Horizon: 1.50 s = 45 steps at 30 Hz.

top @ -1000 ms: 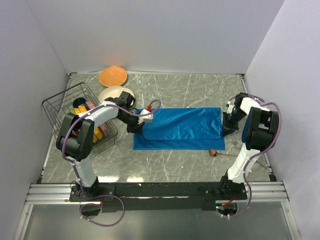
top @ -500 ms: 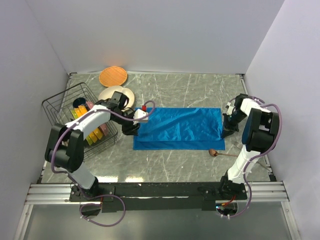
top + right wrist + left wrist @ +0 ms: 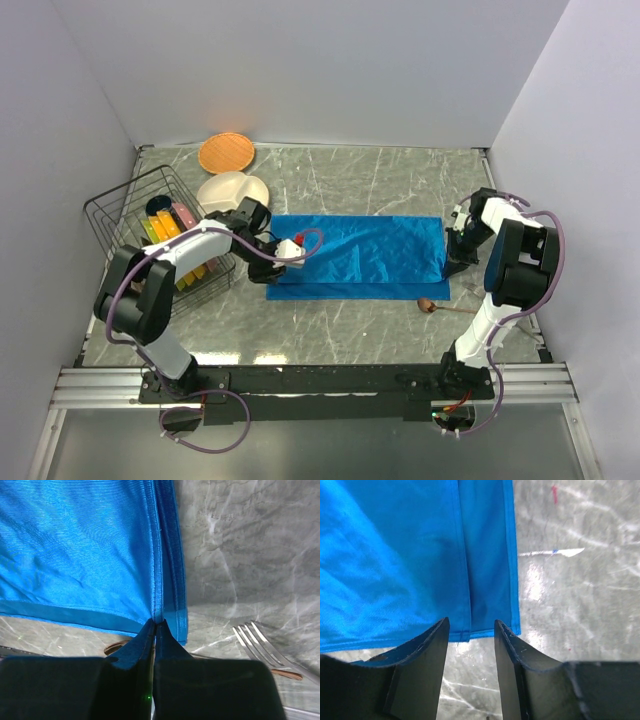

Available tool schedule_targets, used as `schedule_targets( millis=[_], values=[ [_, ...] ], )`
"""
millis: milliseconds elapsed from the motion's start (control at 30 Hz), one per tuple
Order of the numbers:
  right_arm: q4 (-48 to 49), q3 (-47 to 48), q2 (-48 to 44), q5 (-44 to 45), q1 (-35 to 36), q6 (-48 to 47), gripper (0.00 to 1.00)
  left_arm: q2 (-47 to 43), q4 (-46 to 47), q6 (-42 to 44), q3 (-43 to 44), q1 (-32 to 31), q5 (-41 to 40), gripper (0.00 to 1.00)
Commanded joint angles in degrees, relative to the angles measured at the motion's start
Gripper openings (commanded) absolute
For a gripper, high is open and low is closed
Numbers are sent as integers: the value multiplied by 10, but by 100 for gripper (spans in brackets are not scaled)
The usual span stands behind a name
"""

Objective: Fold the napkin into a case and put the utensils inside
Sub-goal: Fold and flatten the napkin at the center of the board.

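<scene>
Blue napkin [image 3: 360, 255] lies folded, a long layered rectangle mid-table; wooden spoon [image 3: 428, 304] and fork [image 3: 260, 640] just off its near right corner.

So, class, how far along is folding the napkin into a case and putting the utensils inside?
Done: the napkin lies folded into a layered rectangle. In hand: the right gripper pinches its right hem; the left gripper hangs open over the left edge. Left: more folding, then the spoon and fork, both lying outside it.

left arm [image 3: 195, 245]: white-and-black links, lilac cable | right arm [image 3: 520, 262]: same, dark upper link | left gripper [image 3: 471, 624]: black tapered fingers | bases [image 3: 168, 380]: black
</scene>
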Motion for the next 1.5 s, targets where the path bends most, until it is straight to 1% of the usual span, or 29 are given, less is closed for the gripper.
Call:
schedule_targets(
  millis=[0, 200, 300, 400, 433, 500, 533, 567, 767, 1033, 1200, 1467],
  values=[
    [-9, -6, -25, 14, 2, -10, 0, 11, 15, 34, -7, -3, -17, 47],
    [-18, -2, -25, 21, 2, -16, 0, 31, 7, 48, -1, -10, -32, 46],
    [-23, 3, -22, 25, 2, -21, 0, 34, 7, 50, -2, -17, -34, 43],
    [-26, 5, -19, 23, 2, -23, 0, 35, 10, 45, 1, -19, -33, 32],
    [-30, 6, -19, 22, 2, -24, 0, 34, 12, 43, 1, -19, -32, 23],
    [-32, 6, -21, 21, 3, -27, 0, 28, 13, 39, 2, -21, -30, 13],
    [-37, 5, -23, 23, 3, -29, 0, 26, 13, 39, 2, -23, -29, 4],
    [-39, 5, -25, 24, 3, -31, 0, 23, 11, 37, 3, -22, -28, 1],
    [-54, -3, -40, 34, 3, -47, 0, -1, -16, 36, -1, -26, -13, 1],
    [-55, -33, -47, 34, 3, -55, 0, -29, -28, 21, -20, -32, -4, 1],
    [-54, -39, -46, 36, 3, -60, 0, -31, -41, 21, -22, -32, -7, 1],
    [-50, -44, -39, 42, 3, -62, 0, -28, -35, 14, -28, -35, -7, 1]
  ],
)
